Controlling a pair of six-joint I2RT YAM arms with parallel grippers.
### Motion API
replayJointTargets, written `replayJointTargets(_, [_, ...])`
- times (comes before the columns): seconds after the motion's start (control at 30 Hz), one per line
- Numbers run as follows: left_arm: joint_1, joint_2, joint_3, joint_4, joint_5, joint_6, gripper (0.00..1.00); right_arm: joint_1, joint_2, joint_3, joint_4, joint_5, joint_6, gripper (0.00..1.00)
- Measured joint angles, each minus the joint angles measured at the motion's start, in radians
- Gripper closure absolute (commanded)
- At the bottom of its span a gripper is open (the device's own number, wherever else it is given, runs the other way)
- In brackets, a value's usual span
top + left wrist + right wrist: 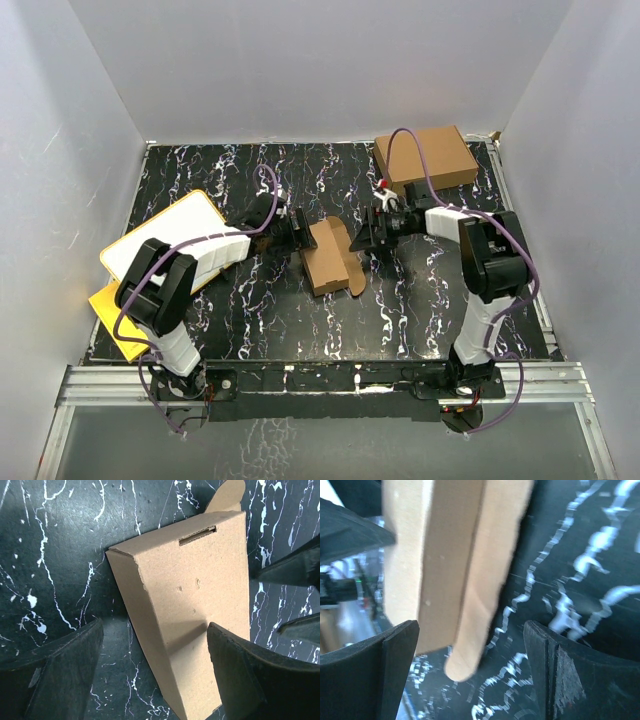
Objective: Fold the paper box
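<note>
The paper box [330, 257] lies on the black marbled table between my two grippers, partly folded, with a rounded tab sticking out at its near right. In the left wrist view the paper box [190, 605] shows a slot near its far edge, and its near end lies between my open fingers. My left gripper [300, 232] is open at the box's left end. My right gripper [366, 238] is open at the box's right side. In the right wrist view the paper box [445, 560] and its rounded tab [465, 655] lie between the open fingers, blurred.
A larger ready-made brown box [426, 157] stands at the back right. A white board with a yellow rim [165, 245] lies at the left under my left arm. White walls enclose the table.
</note>
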Motion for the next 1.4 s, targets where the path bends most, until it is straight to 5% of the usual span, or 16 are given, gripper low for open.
replayJointTargets(0.1, [0.0,-0.002,0.006,-0.005,-0.011,0.026,0.16,-0.034,-0.063,-0.012,-0.063,0.077,-0.124,0.2])
replayJointTargets(0.23, [0.0,-0.034,-0.005,0.002,-0.018,0.051,0.16,-0.044,-0.211,-0.081,-0.065,0.131,-0.23,0.7])
replayJointTargets(0.37, [0.0,-0.105,-0.038,0.023,-0.013,0.055,0.15,0.0,-0.217,-0.062,-0.066,0.134,-0.272,0.8])
replayJointTargets(0.57, [0.0,-0.12,-0.064,0.048,0.02,0.05,0.16,0.111,-0.061,-0.026,-0.092,0.177,-0.278,0.81])
replayJointTargets(0.9, [0.0,-0.122,-0.104,0.035,-0.006,0.089,0.16,0.29,-0.051,-0.005,-0.119,0.216,-0.319,0.79])
replayJointTargets(1.2, [0.0,-0.343,-0.234,0.034,-0.056,0.172,0.15,0.309,-0.118,0.001,-0.164,0.206,-0.436,0.72])
replayJointTargets(1.3, [0.0,-0.446,-0.286,0.103,-0.056,0.197,0.05,0.297,-0.205,-0.011,-0.175,0.208,-0.52,0.56])
replayJointTargets(1.4, [0.0,-0.534,-0.366,0.204,-0.048,0.197,0.03,0.286,-0.331,-0.07,-0.171,0.17,-0.645,0.26])
